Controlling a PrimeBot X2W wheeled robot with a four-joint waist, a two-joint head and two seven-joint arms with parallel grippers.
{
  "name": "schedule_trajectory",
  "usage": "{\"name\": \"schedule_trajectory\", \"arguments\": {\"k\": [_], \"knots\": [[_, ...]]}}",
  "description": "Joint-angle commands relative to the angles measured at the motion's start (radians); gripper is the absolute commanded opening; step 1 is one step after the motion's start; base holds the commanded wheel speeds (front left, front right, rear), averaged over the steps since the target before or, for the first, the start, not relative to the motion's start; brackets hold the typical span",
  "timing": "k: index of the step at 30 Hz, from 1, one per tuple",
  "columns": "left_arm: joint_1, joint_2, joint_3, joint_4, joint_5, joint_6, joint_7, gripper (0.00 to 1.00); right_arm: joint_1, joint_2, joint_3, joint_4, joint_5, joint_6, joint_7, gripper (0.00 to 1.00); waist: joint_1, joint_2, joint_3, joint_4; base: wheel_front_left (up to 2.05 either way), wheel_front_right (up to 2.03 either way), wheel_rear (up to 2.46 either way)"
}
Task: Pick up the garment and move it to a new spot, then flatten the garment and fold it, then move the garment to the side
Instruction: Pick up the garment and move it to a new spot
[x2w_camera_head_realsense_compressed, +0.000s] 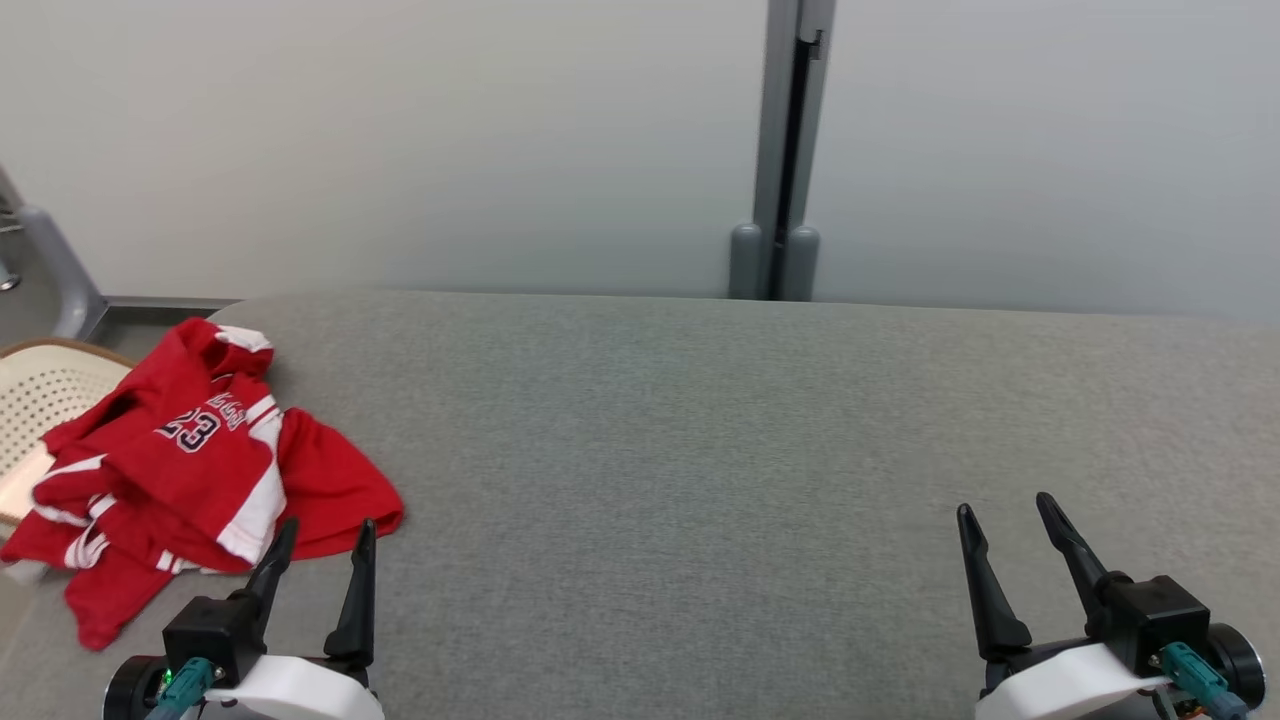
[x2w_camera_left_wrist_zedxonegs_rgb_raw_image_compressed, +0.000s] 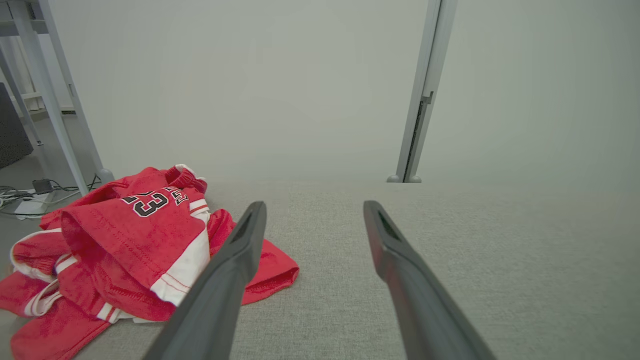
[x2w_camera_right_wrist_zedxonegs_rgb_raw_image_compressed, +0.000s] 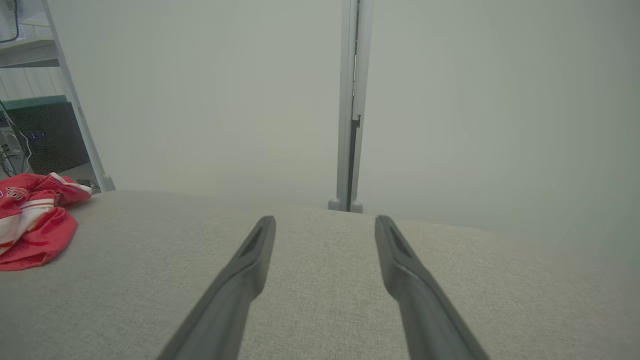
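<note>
The garment (x2w_camera_head_realsense_compressed: 190, 470) is a red jersey with white trim and the number 23, lying crumpled at the left end of the grey padded table (x2w_camera_head_realsense_compressed: 700, 450). My left gripper (x2w_camera_head_realsense_compressed: 325, 535) stands open just in front of the cloth's near right edge, nothing between its fingers. In the left wrist view the garment (x2w_camera_left_wrist_zedxonegs_rgb_raw_image_compressed: 130, 240) lies left of the left gripper (x2w_camera_left_wrist_zedxonegs_rgb_raw_image_compressed: 312, 210), whose left finger overlaps its hem. At the table's lower right my right gripper (x2w_camera_head_realsense_compressed: 1005, 510) is open and empty. The right wrist view has the garment (x2w_camera_right_wrist_zedxonegs_rgb_raw_image_compressed: 35, 220) at far left, well away from the right gripper (x2w_camera_right_wrist_zedxonegs_rgb_raw_image_compressed: 325, 222).
A cream perforated basket (x2w_camera_head_realsense_compressed: 40, 400) sits off the table's left end, partly under the cloth. A grey post (x2w_camera_head_realsense_compressed: 785, 150) splits the pale wall behind. Table legs (x2w_camera_left_wrist_zedxonegs_rgb_raw_image_compressed: 55, 95) and cables (x2w_camera_left_wrist_zedxonegs_rgb_raw_image_compressed: 30, 197) are beyond the left edge.
</note>
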Motion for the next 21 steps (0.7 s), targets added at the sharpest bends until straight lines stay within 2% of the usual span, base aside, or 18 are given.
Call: {"name": "schedule_trajectory", "arguments": {"k": [1,12,16,21], "knots": [[-0.019,0.008,0.005,-0.001,-0.003,0.007,-0.002,1.00,-0.002,-0.002,0.006,-0.009,0.006,0.000,0.000,1.00,0.0000,-0.0001,0.011,0.061,0.00,0.00,0.00],[-0.053,0.023,0.043,-0.026,-0.021,0.018,-0.002,1.00,-0.024,0.000,0.066,-0.052,0.022,0.000,0.013,1.00,0.0000,-0.0001,0.024,0.311,0.00,0.00,0.00],[-0.045,0.026,0.052,-0.034,-0.021,0.024,-0.002,1.00,-0.031,0.000,0.075,-0.051,0.027,0.000,0.015,1.00,0.0000,-0.0001,0.025,0.362,0.00,0.00,0.00],[-0.045,0.027,0.072,-0.046,-0.032,0.020,-0.002,1.00,-0.046,0.000,0.091,-0.051,0.027,0.000,0.021,1.00,0.0000,-0.0001,0.038,0.374,0.00,0.00,0.00]]}}
